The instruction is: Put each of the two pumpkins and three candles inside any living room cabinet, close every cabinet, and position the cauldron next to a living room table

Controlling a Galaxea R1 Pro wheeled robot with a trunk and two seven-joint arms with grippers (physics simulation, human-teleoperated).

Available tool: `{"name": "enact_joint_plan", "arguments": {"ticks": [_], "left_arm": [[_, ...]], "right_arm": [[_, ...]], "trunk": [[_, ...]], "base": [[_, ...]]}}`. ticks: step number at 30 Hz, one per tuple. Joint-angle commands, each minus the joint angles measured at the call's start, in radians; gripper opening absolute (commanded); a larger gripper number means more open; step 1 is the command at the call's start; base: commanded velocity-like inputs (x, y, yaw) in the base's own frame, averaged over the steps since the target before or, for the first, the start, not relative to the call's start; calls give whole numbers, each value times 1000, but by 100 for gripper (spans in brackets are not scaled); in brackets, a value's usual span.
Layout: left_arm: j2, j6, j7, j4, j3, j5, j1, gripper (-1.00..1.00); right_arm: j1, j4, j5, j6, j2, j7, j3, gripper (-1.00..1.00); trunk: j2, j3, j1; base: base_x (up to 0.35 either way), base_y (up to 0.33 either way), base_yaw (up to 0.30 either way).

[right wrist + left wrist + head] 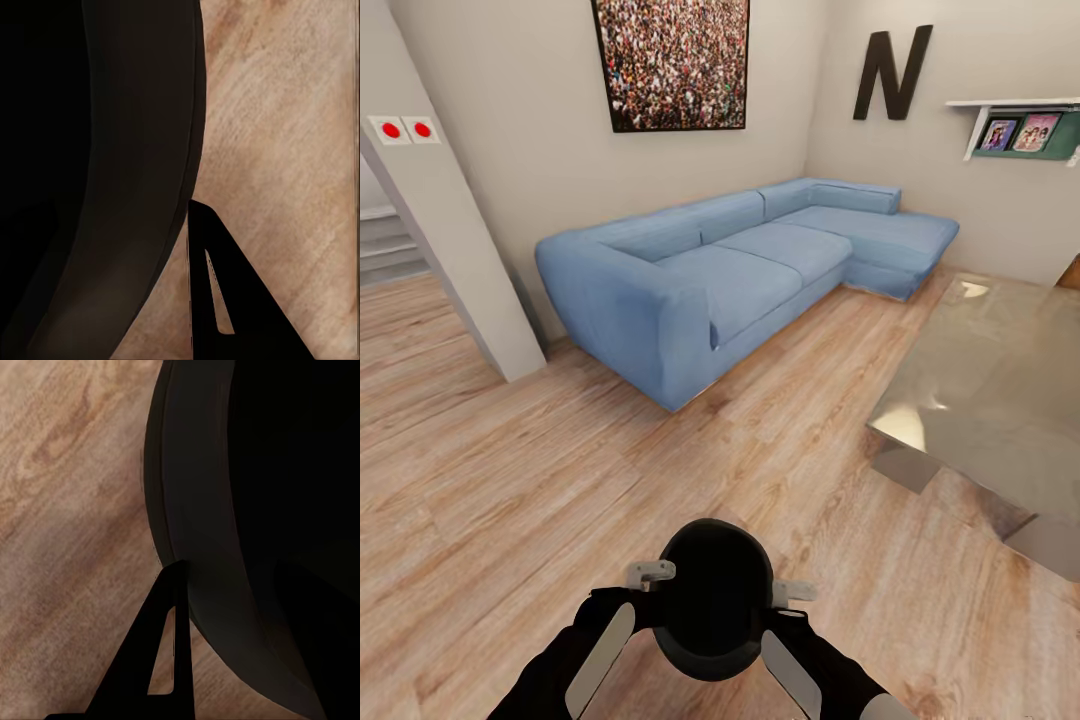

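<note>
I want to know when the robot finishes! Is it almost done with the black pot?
Not yet. The cauldron is in hand, carried between the left gripper and right gripper above the wood floor. The grey table stands ahead to the right, so the pot still needs setting down next to it. Pumpkins, candles and cabinets aren't visible here, so I can't tell whether that part is done.

The table is cut by the head view's right edge; both end effectors' fingers show at the cauldron's sides.

Matt black cauldron, glossy table
</note>
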Motion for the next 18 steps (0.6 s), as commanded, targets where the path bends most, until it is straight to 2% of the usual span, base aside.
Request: {"name": "enact_joint_plan", "arguments": {"ticks": [1, 6, 14, 18], "left_arm": [[1, -4, 9, -3, -1, 17, 0, -100], [1, -4, 9, -3, -1, 18, 0, -100], [1, -4, 9, -3, -1, 20, 0, -100], [1, -4, 9, -3, -1, 20, 0, -100]], "right_arm": [[-2, -3, -18, -3, -1, 50, 0, -100], [-2, -3, -18, -3, -1, 50, 0, -100], [-2, -3, -17, -3, -1, 50, 0, -100], [-3, -3, -17, -4, -1, 51, 0, -100]], "trunk": [[-1, -1, 0], [-1, -1, 0], [-1, -1, 0], [-1, -1, 0]], "base": [[0, 0, -264], [-35, 0, -264], [-161, 0, -264], [-35, 0, -264]]}}
